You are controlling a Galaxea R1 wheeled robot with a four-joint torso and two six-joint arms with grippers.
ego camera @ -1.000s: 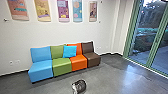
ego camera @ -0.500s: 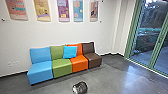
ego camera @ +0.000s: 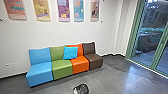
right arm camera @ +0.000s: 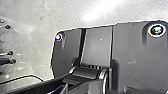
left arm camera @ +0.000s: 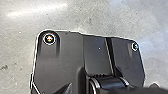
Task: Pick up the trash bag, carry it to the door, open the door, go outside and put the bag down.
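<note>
Between brown seat (ego camera: 92,61) and glass door (ego camera: 159,53), grey floor (ego camera: 122,72) lies open.

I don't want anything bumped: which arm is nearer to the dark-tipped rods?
Right, probably: its wrist camera catches the rods beyond the dark plate; the left's looks at floor, its distance unclear.

Before me is a white wall (ego camera: 70,32) with five colourful posters (ego camera: 41,10). Along it stand four armless seats (ego camera: 62,69), blue, green, orange and brown; a blue cushion (ego camera: 70,53) leans there. The grey floor (ego camera: 117,78) shines near tall, green-framed glass panes (ego camera: 148,45).
</note>
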